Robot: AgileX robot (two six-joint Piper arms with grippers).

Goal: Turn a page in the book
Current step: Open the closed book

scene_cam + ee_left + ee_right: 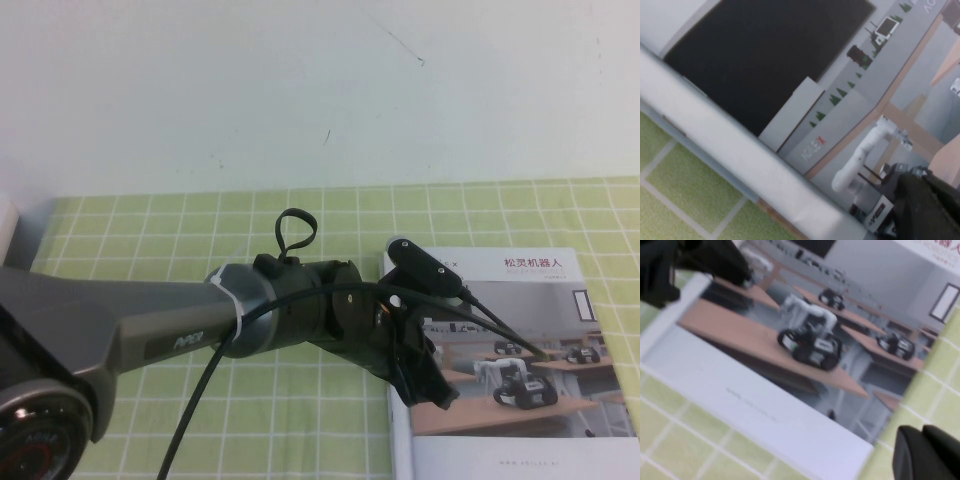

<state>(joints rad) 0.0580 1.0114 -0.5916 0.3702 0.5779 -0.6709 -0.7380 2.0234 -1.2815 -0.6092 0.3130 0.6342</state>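
The book (530, 300) lies closed on the right of the green checked cloth, its white cover with the photo of small robots facing up. The page is hidden under the cover. My left gripper (428, 382) reaches across from the left and rests shut over the cover near the book's left edge; in the left wrist view its dark fingers (927, 210) sit on the cover photo (840, 115). My right gripper (924, 442) is out of the high view. It hovers shut above the cloth, just off a corner of the book (790, 410), holding nothing.
The green checked cloth (150, 230) covers the table and ends at a white surface (300, 90) behind. The left arm's black cable (200, 400) arches over its wrist and gripper. A grey object (8, 225) sits at the far left edge.
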